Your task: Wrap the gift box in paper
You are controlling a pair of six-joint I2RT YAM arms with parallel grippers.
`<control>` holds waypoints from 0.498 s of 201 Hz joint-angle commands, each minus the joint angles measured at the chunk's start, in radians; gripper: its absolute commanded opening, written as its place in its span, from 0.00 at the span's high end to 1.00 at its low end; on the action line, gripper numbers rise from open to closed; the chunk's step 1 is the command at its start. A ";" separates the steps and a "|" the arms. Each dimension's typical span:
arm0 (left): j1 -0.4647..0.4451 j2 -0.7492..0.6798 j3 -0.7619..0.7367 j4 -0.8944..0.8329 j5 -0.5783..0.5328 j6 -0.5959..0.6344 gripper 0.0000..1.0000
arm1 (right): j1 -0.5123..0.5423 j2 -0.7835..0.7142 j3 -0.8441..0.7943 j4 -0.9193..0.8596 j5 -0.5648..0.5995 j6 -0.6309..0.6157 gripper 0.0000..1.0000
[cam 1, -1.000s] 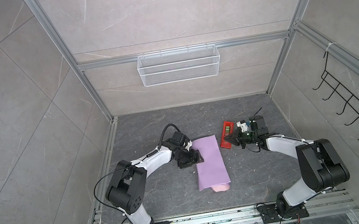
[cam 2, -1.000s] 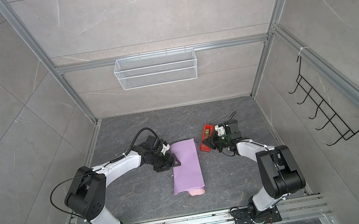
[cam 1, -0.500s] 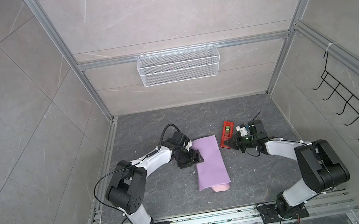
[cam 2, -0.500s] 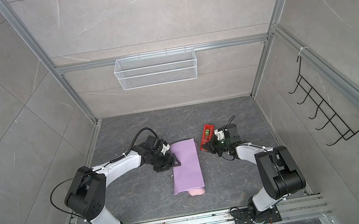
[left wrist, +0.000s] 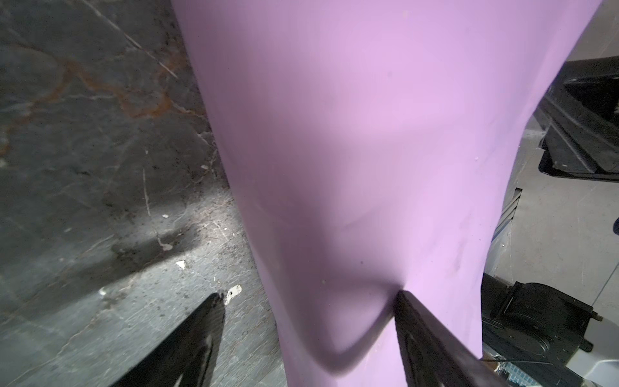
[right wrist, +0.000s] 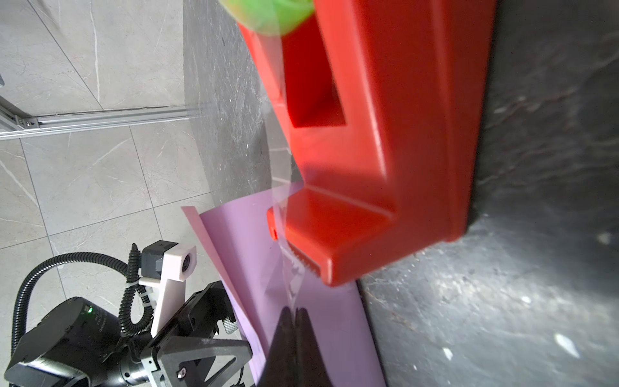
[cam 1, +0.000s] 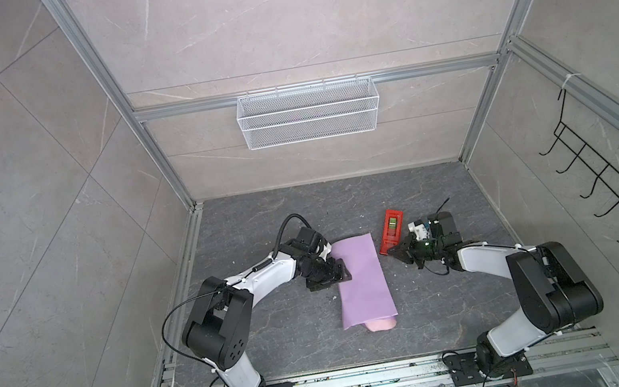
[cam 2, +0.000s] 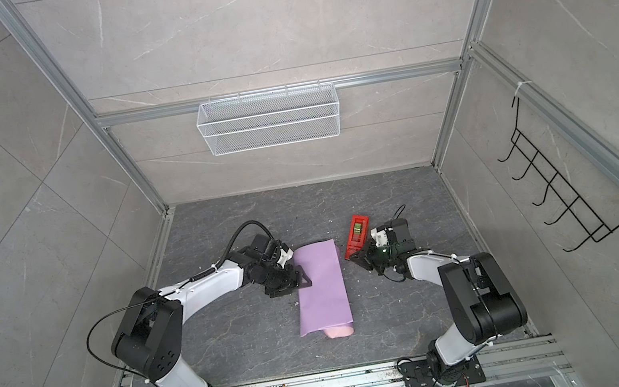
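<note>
The paper lies folded into a long lilac strip on the dark floor, with its pink side showing at the near end. The gift box is hidden. My left gripper is open at the strip's left edge: one finger presses a dent into the paper, the other rests on the floor beside it. My right gripper is shut on a clear tape strip that runs from the cutter of the red tape dispenser, just right of the paper.
A white wire basket hangs on the back wall. A black hook rack is mounted on the right wall. Metal rails run along the front edge, where both arm bases stand.
My right gripper has moved left and nearer, from beside the dispenser to its cutter end. The left arm and the paper have not moved.
</note>
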 commanded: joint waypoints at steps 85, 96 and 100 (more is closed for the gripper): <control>-0.005 0.054 -0.020 -0.078 -0.076 0.026 0.19 | 0.007 0.047 -0.043 0.051 0.029 -0.002 1.00; -0.005 0.056 -0.020 -0.075 -0.077 0.026 0.19 | 0.008 0.058 -0.041 0.051 0.034 -0.011 1.00; -0.005 0.056 -0.019 -0.077 -0.076 0.026 0.19 | 0.007 0.064 -0.041 0.050 0.035 -0.014 1.00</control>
